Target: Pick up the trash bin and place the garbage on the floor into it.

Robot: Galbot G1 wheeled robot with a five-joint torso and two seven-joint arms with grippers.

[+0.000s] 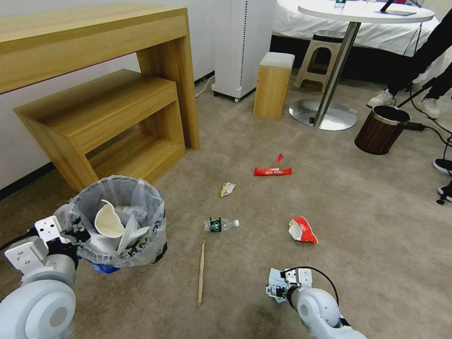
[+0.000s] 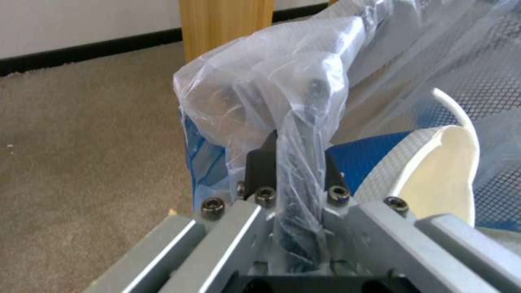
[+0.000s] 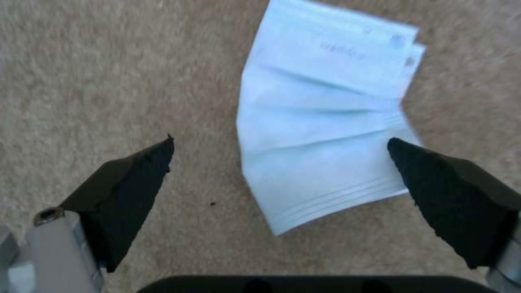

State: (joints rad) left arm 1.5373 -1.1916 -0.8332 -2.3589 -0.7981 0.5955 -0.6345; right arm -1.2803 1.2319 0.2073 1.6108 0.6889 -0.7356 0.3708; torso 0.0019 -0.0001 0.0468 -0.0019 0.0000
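Observation:
The trash bin, blue with a clear liner, hangs at the left just above the floor. My left gripper is shut on its bagged rim. White slippers lie inside it. My right gripper is low over the carpet and open. The pale blue mask lies flat between its fingers, untouched. Other garbage is strewn ahead: a wooden stick, a green-label bottle, a red-white wrapper, a small yellow wrapper and a long red wrapper.
A wooden desk with a low shelf unit stands close behind the bin. Farther back are a white appliance, a wooden stool, a round table's base and a brown wood-grain bin. Cables and a person's feet are at right.

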